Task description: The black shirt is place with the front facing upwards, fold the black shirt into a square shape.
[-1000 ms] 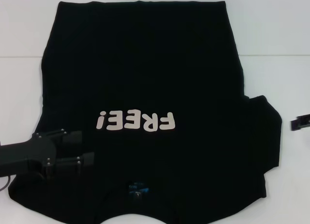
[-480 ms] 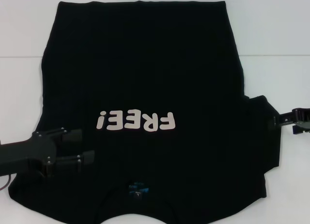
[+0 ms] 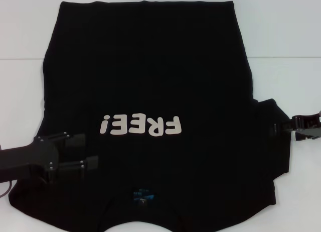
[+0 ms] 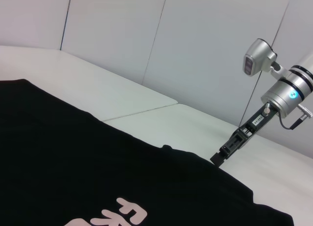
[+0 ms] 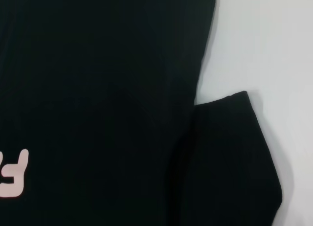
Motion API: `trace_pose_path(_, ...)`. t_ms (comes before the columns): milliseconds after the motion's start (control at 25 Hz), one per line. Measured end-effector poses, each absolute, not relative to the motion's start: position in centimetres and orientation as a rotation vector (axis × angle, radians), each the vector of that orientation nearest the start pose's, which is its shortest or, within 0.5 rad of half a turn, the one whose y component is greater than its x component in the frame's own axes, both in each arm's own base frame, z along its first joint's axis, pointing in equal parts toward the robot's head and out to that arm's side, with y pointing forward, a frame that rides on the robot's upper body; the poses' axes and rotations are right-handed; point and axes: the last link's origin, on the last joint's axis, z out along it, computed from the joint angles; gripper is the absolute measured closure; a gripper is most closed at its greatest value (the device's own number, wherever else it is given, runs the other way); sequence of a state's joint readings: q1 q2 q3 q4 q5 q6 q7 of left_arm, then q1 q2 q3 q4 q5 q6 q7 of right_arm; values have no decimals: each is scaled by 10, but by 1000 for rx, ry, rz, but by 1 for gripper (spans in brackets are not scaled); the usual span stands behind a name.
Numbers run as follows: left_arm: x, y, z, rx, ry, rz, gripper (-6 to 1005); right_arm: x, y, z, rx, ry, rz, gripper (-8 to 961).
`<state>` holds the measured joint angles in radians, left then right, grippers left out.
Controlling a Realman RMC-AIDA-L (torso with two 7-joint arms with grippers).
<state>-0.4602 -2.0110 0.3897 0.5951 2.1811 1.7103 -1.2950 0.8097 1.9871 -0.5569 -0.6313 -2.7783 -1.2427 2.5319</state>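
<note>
Large plain black cloth T-shirt (image 3: 150,81) lies spread flat, front up, on the white tabletop (image 3: 20,36) — cream "FREE!" lettering (image 3: 140,125) reads upside down from the head view, collar and small blue neck label (image 3: 143,196) at the near edge, hem at the far edge. Shirt covers most of the table in front of the robot; its sleeve on the robot's right (image 3: 273,141) is spread out to that side.

Left black metal gripper (image 3: 85,150) is raised over the near left part of the shirt, by the shoulder area beside the lettering. Its two fingers (image 3: 77,139) are spread apart, nothing visible between them, cloth beneath looks flat.

Right black metal gripper (image 3: 279,126) is at the outer edge of the right sleeve, tip touching or just over the cloth edge — seen also from the left wrist view (image 4: 220,156). Cannot tell whether its fingers are parted or closed; no cloth is held yet
</note>
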Motion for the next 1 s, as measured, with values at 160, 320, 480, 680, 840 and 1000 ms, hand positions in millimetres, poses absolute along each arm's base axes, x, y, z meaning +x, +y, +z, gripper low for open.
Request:
trace_pose_path(160, -315, 293, 37, -2635, -729, -727, 184, 295, 408, 35, -2043, 1697, -28, 87)
trace_pose_path(320, -314, 293, 37, -2634, -730, -727, 184, 294, 409, 33, -2045, 1692, -27, 93)
trace_pose_path(480, -314, 293, 36, -2634, -731, -728, 183, 292, 410, 28, -2057, 1686, -38, 99)
trace_pose_path(680, -314, 293, 36, -2633, -731, -727, 183, 291, 410, 23, -2065, 1683, -48, 107)
trace_pose_path(840, -315, 293, 36, -2632, -732, -725, 183, 288, 411, 22, -2071, 1681, -46, 113)
trace_pose_path(1000, -315, 293, 36, -2632, -732, -725, 183, 284, 413, 22, -2083, 1678, -15, 119)
